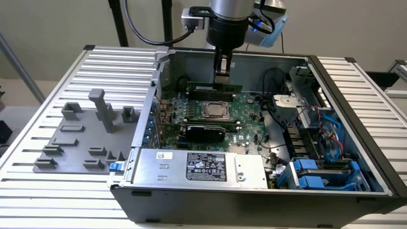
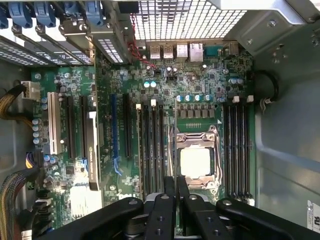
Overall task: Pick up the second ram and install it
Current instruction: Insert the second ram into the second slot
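Observation:
The second ram [image 1: 202, 87], a narrow green stick, hangs level just above the motherboard [image 1: 247, 107], over the memory slots on the far side of the CPU socket [image 1: 216, 110]. My gripper [image 1: 221, 78] reaches straight down into the open computer case and is shut on the stick's top edge. In the wrist view the black fingers [image 2: 165, 210] are pressed together, with my gripper [image 2: 176, 189] above the dark slots [image 2: 152, 145] beside the CPU socket [image 2: 195, 162]. The stick itself is hidden between the fingers there.
A grey fixture tray [image 1: 83, 138] lies outside the case on the exterior view's left. Inside are a power supply [image 1: 203, 167], a black card [image 1: 203, 131], cables [image 1: 279, 119] and blue drive bays [image 1: 318, 174]. Case walls [image 1: 162, 62] stand close around the board.

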Controlling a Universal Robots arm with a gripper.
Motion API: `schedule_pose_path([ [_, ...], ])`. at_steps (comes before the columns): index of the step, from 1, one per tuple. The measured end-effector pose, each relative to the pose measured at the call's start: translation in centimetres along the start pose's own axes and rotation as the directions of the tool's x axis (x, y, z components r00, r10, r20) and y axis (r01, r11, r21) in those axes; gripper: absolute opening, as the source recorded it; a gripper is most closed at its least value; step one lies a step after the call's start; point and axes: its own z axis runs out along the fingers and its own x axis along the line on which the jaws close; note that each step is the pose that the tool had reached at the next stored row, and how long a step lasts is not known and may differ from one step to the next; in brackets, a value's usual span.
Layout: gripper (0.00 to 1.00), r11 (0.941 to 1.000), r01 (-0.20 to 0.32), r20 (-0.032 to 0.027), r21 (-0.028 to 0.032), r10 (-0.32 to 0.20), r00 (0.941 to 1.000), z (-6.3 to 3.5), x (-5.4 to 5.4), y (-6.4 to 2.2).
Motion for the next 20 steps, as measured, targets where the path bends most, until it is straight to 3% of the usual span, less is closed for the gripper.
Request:
schedule_pose_path([
  [11, 0.0, 1.0, 0.0, -0.0002, 0.0, 0.0, 1.0, 1.98, 0.2, -0.07],
  [20, 0.0, 1.0, 0.0, 0.0, 0.0, 0.0, 1.0, 3.68, 1.6, -0.2],
])
